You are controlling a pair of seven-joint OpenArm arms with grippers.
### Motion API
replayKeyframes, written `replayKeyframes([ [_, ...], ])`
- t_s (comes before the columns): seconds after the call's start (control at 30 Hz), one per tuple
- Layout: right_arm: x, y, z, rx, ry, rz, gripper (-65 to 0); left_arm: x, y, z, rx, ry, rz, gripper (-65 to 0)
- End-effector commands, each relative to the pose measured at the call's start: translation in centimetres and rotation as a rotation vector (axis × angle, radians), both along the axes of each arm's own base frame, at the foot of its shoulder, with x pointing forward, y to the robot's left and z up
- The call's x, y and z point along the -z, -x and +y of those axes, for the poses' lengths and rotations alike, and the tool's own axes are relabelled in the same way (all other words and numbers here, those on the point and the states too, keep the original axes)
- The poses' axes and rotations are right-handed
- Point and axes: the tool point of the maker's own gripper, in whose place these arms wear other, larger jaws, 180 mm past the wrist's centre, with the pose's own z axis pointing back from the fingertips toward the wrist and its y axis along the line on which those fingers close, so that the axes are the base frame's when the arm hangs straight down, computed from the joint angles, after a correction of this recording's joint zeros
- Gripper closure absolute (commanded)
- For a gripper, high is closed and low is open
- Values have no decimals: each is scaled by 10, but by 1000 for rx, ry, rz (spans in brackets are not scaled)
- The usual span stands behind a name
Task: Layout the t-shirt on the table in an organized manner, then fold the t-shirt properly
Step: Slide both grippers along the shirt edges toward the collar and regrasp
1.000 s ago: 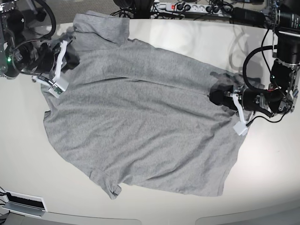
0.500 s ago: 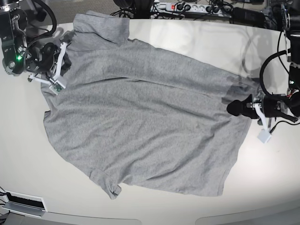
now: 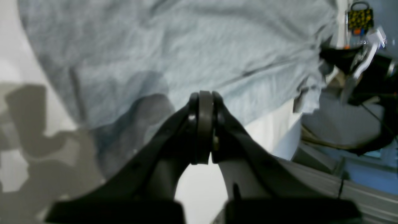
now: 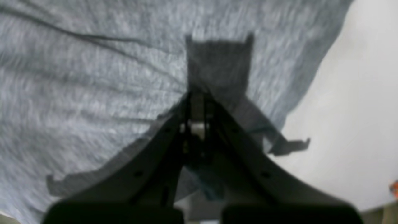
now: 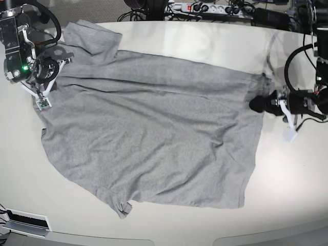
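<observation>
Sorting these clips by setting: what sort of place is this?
Probably a robotics lab or workshop: a heather-grey cotton t-shirt lies on a large glossy off-white table, with a white power strip and black cables behind it.

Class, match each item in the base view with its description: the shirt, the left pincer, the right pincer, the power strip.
Items:
1. shirt
2. left pincer
3. right pincer
4. power strip

Descriptions:
a. white, beyond the table's far edge
b. shut at the shirt's right-hand edge
c. grey, spread on the table
d. shut at the shirt's upper-left edge

Pairs: 1-c, 2-b, 3-d, 4-a
</observation>
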Motion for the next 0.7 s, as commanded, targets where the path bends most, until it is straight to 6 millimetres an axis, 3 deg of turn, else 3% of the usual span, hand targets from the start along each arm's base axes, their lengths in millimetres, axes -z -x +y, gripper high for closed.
replayKeyframes([
  [0.0, 4, 20, -8, 14, 23, 87, 0, -13, -9, 6, -10, 9, -45, 0],
  [0.13, 6, 23, 13, -49, -90, 110, 0, -5, 8, 2, -22, 44, -7, 0],
  [0.23, 4, 16, 18, -85, -113, 97, 0, 2, 20, 2, -24, 47, 21, 0],
  [0.33, -2, 2, 17, -102, -109, 77, -140, -5, 20, -2, -70, 126, 4, 0],
  [0.4, -7, -9, 17, -120, -109, 68, -223, -16, 9, 4, -139, 169, -47, 0],
  [0.53, -16, -30, 20, -144, -116, 24, -289, -24, -5, 30, -254, 140, -122, 0],
  [0.57, -19, -34, 23, -153, -132, 16, -289, -21, -4, 37, -272, 117, -123, -16],
  [0.67, -23, -42, 34, -170, -193, -2, -289, -16, -1, 49, -301, 72, -120, -273],
])
